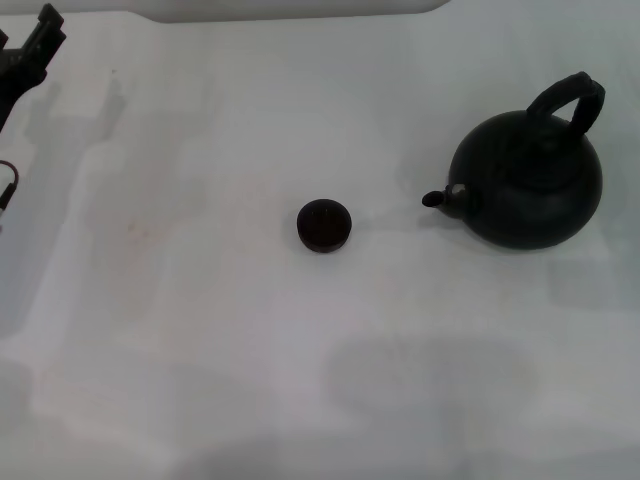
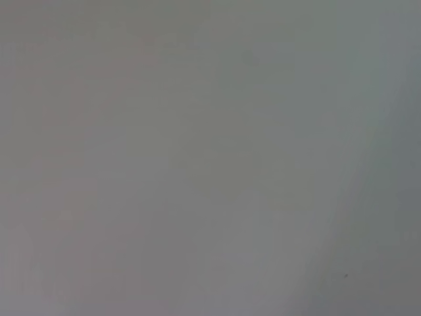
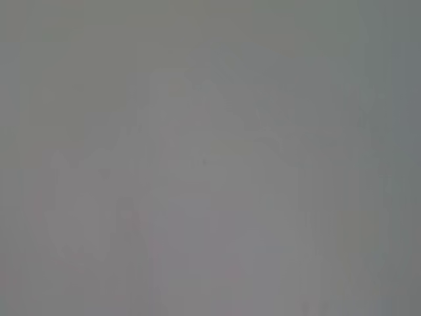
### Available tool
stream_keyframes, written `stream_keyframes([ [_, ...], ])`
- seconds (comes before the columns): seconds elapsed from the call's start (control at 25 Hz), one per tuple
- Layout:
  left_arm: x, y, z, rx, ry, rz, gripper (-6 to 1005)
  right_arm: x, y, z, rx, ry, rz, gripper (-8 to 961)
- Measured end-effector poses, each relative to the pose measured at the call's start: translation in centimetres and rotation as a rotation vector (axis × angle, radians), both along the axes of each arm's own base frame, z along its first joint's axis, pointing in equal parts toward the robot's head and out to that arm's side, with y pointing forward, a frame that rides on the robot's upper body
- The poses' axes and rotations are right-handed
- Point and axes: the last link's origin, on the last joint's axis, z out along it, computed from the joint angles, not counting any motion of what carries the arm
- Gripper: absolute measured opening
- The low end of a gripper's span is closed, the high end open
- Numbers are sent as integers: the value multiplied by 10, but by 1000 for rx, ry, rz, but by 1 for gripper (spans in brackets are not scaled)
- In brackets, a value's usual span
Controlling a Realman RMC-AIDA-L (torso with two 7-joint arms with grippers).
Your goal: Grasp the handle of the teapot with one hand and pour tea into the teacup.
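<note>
Teapot (image 1: 527, 182) and teacup (image 1: 324, 225) are set apart on the white table (image 1: 200, 330), the teapot on the right side with its spout (image 1: 442, 198) turned toward the teacup at the middle, presumably so that little turning is needed for pouring. The handle (image 1: 570, 100) is arched upright over the pot, free to be grasped from above. Nothing stands between the two. The left gripper (image 1: 35, 45) is parked at the far left edge; it is open. The right gripper is not seen.
</note>
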Motion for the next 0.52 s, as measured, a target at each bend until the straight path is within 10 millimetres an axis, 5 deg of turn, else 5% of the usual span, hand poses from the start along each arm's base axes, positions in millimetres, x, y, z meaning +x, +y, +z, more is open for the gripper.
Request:
stream_keyframes([
  [0.52,-1,0,-1,-5,2,10,877,-1,2,0,-1,-1,5,871],
])
